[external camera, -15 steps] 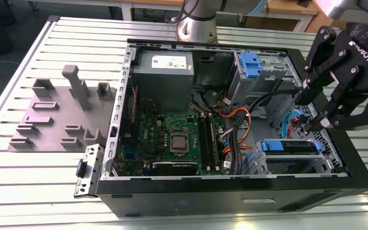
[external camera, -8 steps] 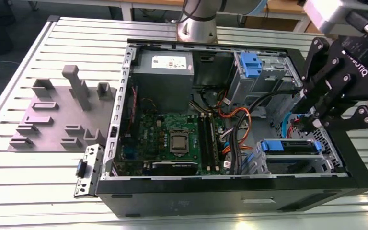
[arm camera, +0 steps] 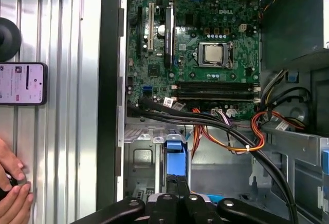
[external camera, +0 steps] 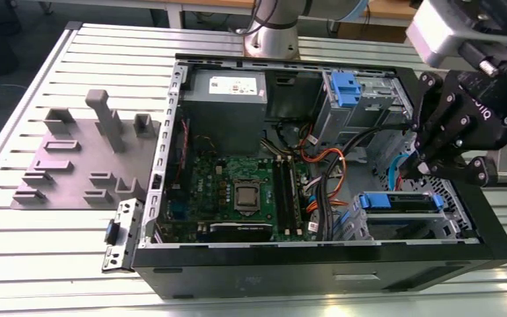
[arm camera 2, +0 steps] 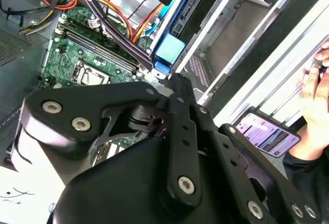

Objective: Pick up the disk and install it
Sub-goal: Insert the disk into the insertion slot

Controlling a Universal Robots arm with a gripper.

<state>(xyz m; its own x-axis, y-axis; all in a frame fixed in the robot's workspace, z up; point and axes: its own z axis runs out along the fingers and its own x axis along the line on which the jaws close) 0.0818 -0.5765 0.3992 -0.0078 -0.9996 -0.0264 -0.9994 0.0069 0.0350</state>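
In the exterior view, the arm point(external camera: 276, 30) stood at 12 o'clock and its wrist point(external camera: 451, 33) sat at 2 o'clock. The pincer point(external camera: 424, 168) hung at 3 o'clock, tips aimed toward 7 o'clock. In the first wrist view, its fingers point(arm camera: 172, 193) lay pressed together.

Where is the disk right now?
In the exterior view, the disk sits inside the computer case, near its corner on the exterior view's right, just below the gripper. The motherboard lies further toward that view's left.
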